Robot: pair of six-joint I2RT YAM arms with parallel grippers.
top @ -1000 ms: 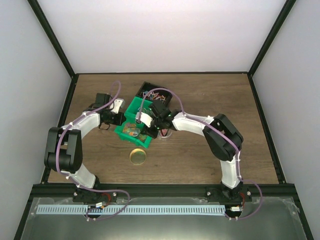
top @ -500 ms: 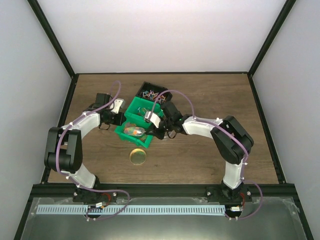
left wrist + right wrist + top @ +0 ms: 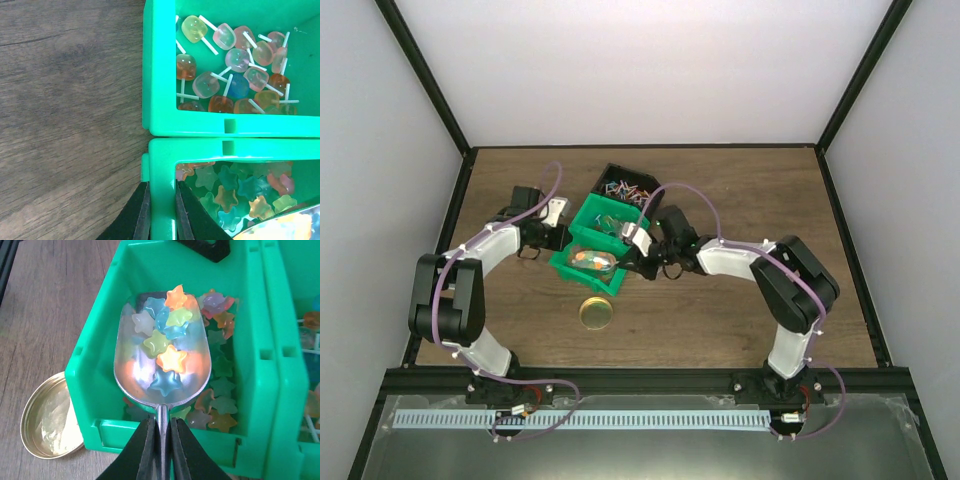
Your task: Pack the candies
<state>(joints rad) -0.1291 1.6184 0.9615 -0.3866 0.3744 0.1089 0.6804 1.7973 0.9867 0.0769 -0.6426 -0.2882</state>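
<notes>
Over the table (image 3: 720, 320), right jaws pinch a scoop (image 3: 129, 375) of pastel star candies (image 3: 171, 358), left jaws the bin (image 3: 160, 165).

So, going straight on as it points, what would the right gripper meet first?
Probably the green bin's far wall, struck by the scoop its fingers hold; height is unclear, so it might pass over.

Green bins (image 3: 588, 222) and gold lid (image 3: 595, 313) crowd the centre; the far right tabletop (image 3: 790, 185) lies open.
</notes>
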